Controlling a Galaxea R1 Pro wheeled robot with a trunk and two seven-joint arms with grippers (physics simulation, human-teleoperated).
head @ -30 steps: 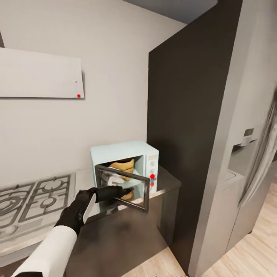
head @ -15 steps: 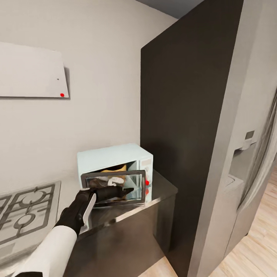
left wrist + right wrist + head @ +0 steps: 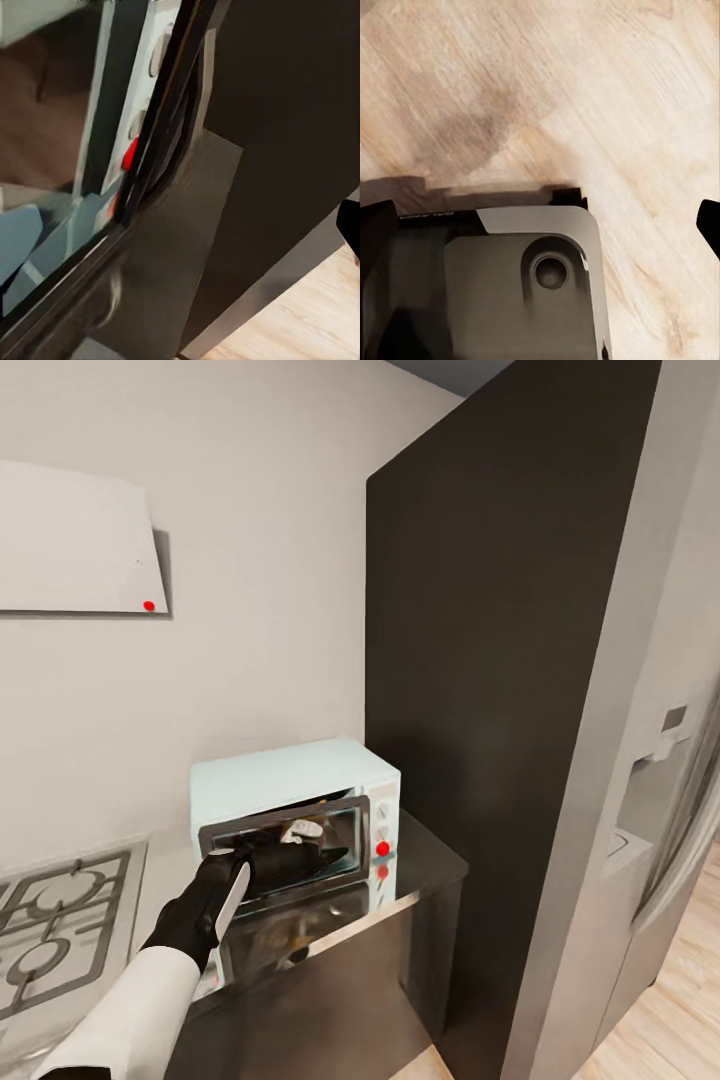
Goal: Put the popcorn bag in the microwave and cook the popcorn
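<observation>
The left claw (image 3: 335,853) is pressing against the dark glass door (image 3: 285,852) of the microwave (image 3: 290,780), which is sitting on the surface (image 3: 430,860) beside a tall dark cabinet (image 3: 480,710). The door is standing nearly closed. Whether the left claw is clenched cannot be told. The popcorn bag (image 3: 300,828) is lying inside the microwave, behind the glass. A gas hob (image 3: 60,925) is lying just beside the microwave.
</observation>
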